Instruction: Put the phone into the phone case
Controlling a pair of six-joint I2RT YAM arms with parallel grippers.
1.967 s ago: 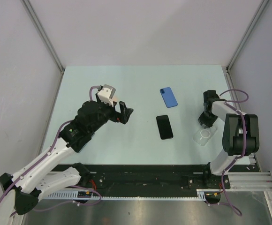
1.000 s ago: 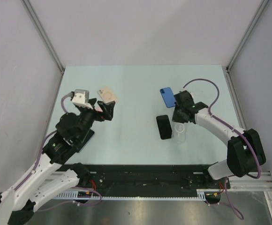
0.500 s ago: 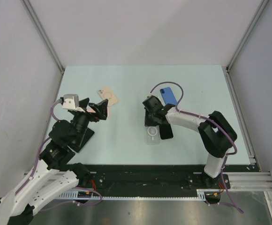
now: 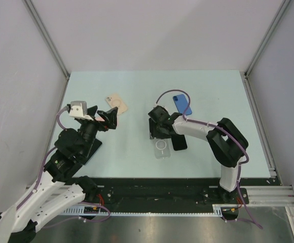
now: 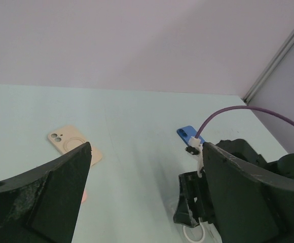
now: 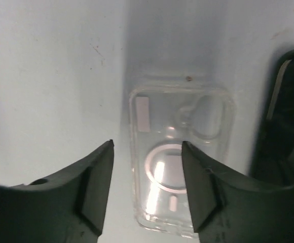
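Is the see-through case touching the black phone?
Apart. The right wrist view shows a strip of table between the clear case and the black phone.

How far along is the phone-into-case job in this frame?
Done: the clear case lies flat on the table beside the black phone. In hand: nothing; the right gripper hangs over the case with jaws open, and the left gripper is open and empty. Left: the whole insertion, since the phone sits outside the case.

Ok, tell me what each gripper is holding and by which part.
Nothing. The right gripper is open above the clear case lying flat on the table; the left gripper is open in mid-air.
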